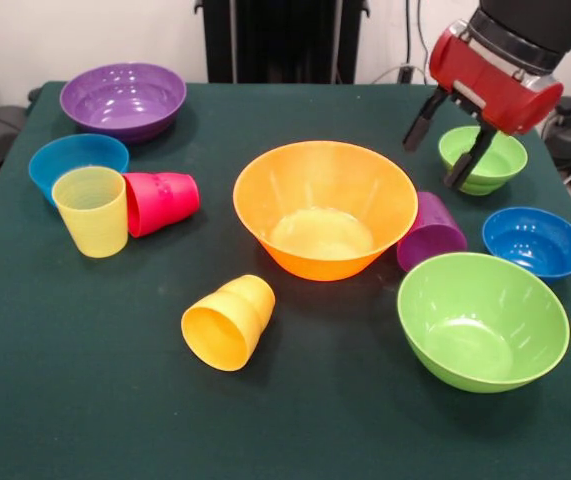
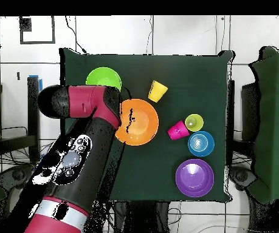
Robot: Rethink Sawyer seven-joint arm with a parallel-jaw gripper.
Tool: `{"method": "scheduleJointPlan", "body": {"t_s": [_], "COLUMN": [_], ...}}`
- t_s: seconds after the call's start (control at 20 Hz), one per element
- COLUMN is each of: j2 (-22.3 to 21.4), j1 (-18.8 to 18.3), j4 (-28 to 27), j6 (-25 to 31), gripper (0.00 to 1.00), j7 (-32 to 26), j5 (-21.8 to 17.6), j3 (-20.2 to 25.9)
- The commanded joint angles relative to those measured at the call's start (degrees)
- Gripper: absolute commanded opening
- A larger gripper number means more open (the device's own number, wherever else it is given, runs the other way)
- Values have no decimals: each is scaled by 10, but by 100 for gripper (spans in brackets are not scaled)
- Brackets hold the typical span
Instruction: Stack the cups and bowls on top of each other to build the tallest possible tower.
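One small green bowl (image 1: 483, 158) sits behind the open gripper (image 1: 447, 150)

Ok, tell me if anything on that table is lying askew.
Three cups lie on their sides: the yellow-orange cup, the red-pink cup and the purple cup against the large orange bowl. The pale yellow cup stands upright.

Glossy red gripper (image 1: 448, 147) housing with a silver band, two slim black fingers (image 1: 417, 122), black wrist above, red-and-black arm (image 2: 84, 145) with white-lit panel, silver ring near base
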Motion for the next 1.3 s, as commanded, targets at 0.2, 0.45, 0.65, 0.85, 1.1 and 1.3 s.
{"method": "scheduleJointPlan", "body": {"t_s": [0.2,0.45,0.65,0.85,1.1,1.3], "j2": [20,9,6,6,12,11], "j1": [-19,-55,-65,-66,-72,-84], "j4": [38,36,29,12,-17,-15], "j6": [45,2,1,30,116,133], "gripper": [100,100,100,100,100,100], "j7": [20,-80,-94,-89,-58,-41], "j5": [-20,-48,-58,-65,-50,-34], "j3": [52,94,107,107,105,113]}}
